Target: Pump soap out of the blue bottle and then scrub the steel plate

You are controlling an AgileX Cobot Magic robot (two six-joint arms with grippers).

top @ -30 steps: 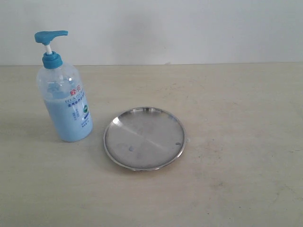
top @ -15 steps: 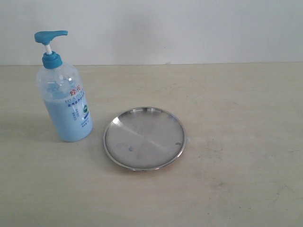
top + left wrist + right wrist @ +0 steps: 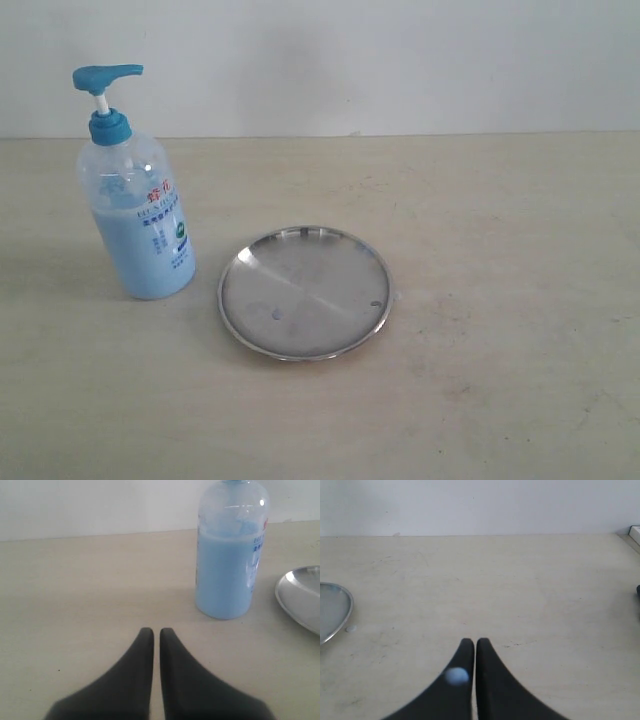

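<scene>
The blue bottle (image 3: 137,205) stands upright at the left of the table, teal pump head on top, pale blue soap (image 3: 140,255) filling its lower part. Right of it lies the steel plate (image 3: 305,292), with a small dark speck near its right rim. Neither gripper shows in the exterior view. In the left wrist view the left gripper (image 3: 152,631) is shut and empty above bare table, the bottle (image 3: 229,555) ahead of it and the plate's rim (image 3: 299,597) at the edge. The right gripper (image 3: 472,642) is shut, a pale blob on one finger (image 3: 456,675); the plate's rim (image 3: 335,615) shows far to one side.
The pale table (image 3: 500,380) runs back to a white wall. A small pale drop (image 3: 351,628) lies on the table by the plate's rim. A white object's corner (image 3: 635,532) and a dark object (image 3: 638,600) show at the edge of the right wrist view.
</scene>
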